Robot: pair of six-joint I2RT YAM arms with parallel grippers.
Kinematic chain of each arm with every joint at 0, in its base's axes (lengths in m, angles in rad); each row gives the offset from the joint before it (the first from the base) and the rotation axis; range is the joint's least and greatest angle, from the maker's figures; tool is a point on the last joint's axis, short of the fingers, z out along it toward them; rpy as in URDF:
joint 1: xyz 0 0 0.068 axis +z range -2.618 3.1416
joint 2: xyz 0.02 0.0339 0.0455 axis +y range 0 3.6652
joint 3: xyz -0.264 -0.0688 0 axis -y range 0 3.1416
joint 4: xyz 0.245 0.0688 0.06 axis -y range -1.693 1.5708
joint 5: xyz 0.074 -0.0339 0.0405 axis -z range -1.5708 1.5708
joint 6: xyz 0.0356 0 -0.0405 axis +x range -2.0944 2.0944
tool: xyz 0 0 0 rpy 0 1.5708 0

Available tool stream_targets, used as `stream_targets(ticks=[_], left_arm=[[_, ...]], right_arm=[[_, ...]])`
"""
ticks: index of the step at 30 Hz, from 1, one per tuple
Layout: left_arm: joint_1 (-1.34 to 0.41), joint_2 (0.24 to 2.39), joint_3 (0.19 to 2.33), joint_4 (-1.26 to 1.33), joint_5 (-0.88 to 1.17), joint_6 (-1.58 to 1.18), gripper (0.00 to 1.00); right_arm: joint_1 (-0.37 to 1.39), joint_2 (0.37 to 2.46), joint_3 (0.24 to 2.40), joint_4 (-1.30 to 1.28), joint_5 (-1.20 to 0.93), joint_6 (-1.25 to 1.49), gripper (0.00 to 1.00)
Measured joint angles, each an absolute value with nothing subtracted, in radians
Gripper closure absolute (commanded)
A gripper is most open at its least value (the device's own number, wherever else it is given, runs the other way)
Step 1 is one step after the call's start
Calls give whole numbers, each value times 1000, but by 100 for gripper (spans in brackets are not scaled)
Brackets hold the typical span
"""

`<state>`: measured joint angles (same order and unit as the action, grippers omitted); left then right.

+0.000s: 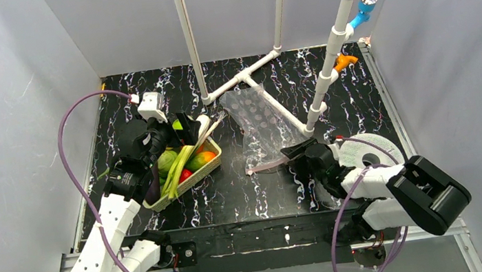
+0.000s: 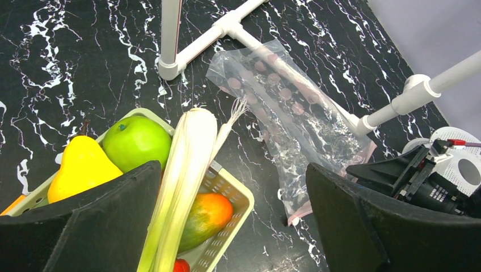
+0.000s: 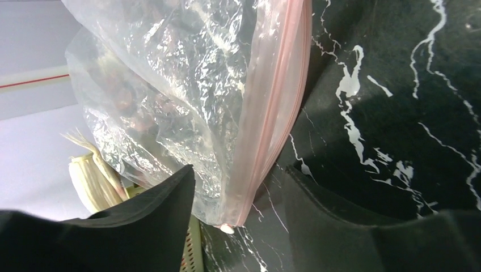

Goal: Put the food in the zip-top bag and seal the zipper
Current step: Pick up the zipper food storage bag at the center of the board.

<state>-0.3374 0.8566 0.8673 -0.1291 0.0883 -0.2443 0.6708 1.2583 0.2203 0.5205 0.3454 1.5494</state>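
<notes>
Right of basket (image 1: 209, 170), farther: right hand (image 1: 293, 152), jaws partly apart, astride zipper (image 3: 272, 113). Above basket: left hand (image 2: 232, 170), spread wide, empty. Inside basket: food (image 2: 207, 218), leek (image 2: 190, 153) beside green apple (image 2: 136, 141). Nearest right of basket: zip-top bag (image 1: 261, 123) on desk (image 1: 246, 198).

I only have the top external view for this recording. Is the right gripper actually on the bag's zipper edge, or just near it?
Observer: In the right wrist view, the pinkish zipper strip of the clear dotted plastic bag hangs between the fingers of the right gripper. The jaws stand apart and are not pinching it.
Reviewer: And the left gripper? Its arm covers the basket for me.
Observer: The left gripper is wide open above the woven tan basket, with the white-green leek between its fingers.
Reviewer: Any food I can't see?
Observer: A yellow pear sits beside the green apple in the basket.
</notes>
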Motion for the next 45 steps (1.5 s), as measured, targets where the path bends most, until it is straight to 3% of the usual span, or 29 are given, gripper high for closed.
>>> stream_targets(ticks=[4,5,6,9,14,23,30,31,34,40,45], left_arm=[[-341,857,867,-129,88,-245,1],[-344,857,867,-129,88,-246,0],[-345,857,867,-129,88,-246,0],[-347,859,867,-128,88,-247,1],[-352,877,867,-128,92,-247,0],[-358,887,867,-128,121,-255,0],[-361,890,867,-128,135,-256,1],[-362,891,867,-128,138,-258,0],[-365,903,867,-102,212,-266,0],[-435,1010,869,27,426,-313,0],[-609,1029,862,31,410,-280,1]], right_arm=[[652,1317,220,596,304,1567,56],[649,1330,220,611,296,1570,77],[642,1361,221,653,275,1572,87],[633,1381,222,699,247,1566,99],[624,1344,249,666,176,1585,99],[623,1037,578,155,147,1477,99],[623,1005,773,-165,160,1002,99],[623,1014,859,-268,153,827,99],[626,1068,1000,-460,153,678,99],[664,1137,1200,-567,137,719,99],[844,1235,1261,-589,241,928,99]])
